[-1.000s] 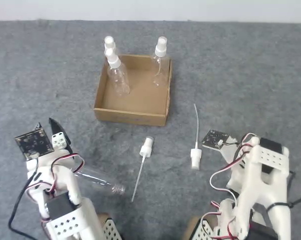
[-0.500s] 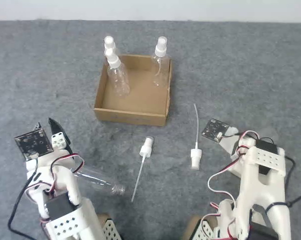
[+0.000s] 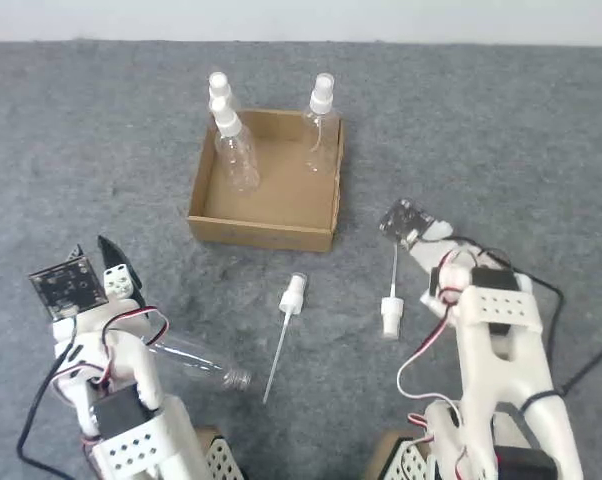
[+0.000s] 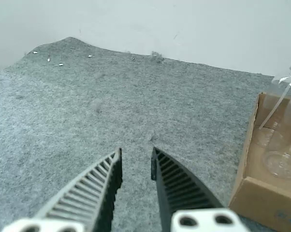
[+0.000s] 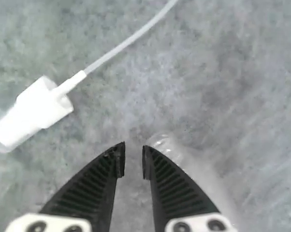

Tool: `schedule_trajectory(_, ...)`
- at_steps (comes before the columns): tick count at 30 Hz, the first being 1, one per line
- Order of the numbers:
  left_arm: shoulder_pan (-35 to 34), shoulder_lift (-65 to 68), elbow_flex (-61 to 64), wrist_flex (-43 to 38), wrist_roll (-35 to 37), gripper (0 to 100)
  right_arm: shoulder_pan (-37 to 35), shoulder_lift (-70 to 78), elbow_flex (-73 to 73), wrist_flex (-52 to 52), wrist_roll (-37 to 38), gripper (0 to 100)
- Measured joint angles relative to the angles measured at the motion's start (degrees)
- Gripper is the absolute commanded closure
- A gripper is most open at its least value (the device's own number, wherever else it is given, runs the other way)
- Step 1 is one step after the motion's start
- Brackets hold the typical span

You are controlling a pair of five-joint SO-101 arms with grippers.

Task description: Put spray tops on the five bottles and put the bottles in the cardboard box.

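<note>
Two white spray tops lie on fuzzy grey mat, perhaps felt.

Clear glossy plastic bottles, matt cardboard box — fuzzy grey felt mat

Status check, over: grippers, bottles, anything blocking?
Left gripper, right gripper empty, jaws barely apart. Three capped bottles at the cardboard box; two bare bottles and two spray tops on the carpet. Nothing seen in the way.
</note>
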Motion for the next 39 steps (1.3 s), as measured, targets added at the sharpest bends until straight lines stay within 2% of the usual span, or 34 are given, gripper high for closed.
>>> schedule_trajectory(9, 0.00, 0.00, 0.00, 0.00, 0.00, 91, 3.08, 0.00, -17.23, 18.81, -0.79, 69.5)
schedule_trajectory(12, 0.00, 0.00, 0.00, 0.00, 0.00, 91, 4.13, 0.00, -19.25, 21.63, 0.53, 68.3)
schedule_trajectory(19, 0.00, 0.00, 0.00, 0.00, 0.00, 91, 5.01, 0.00, -19.43, 29.54, 10.55, 68.2)
schedule_trajectory(23, 0.00, 0.00, 0.00, 0.00, 0.00, 91, 4.84, 0.00, -17.58, 30.24, 15.56, 68.2)
schedule_trajectory(31, 0.00, 0.00, 0.00, 0.00, 0.00, 91, 5.27, 0.00, -6.95, 17.49, 18.20, 68.4)
schedule_trajectory(39, 0.00, 0.00, 0.00, 0.00, 0.00, 91, 10.90, 0.00, 4.40, -0.88, 18.29, 68.8)
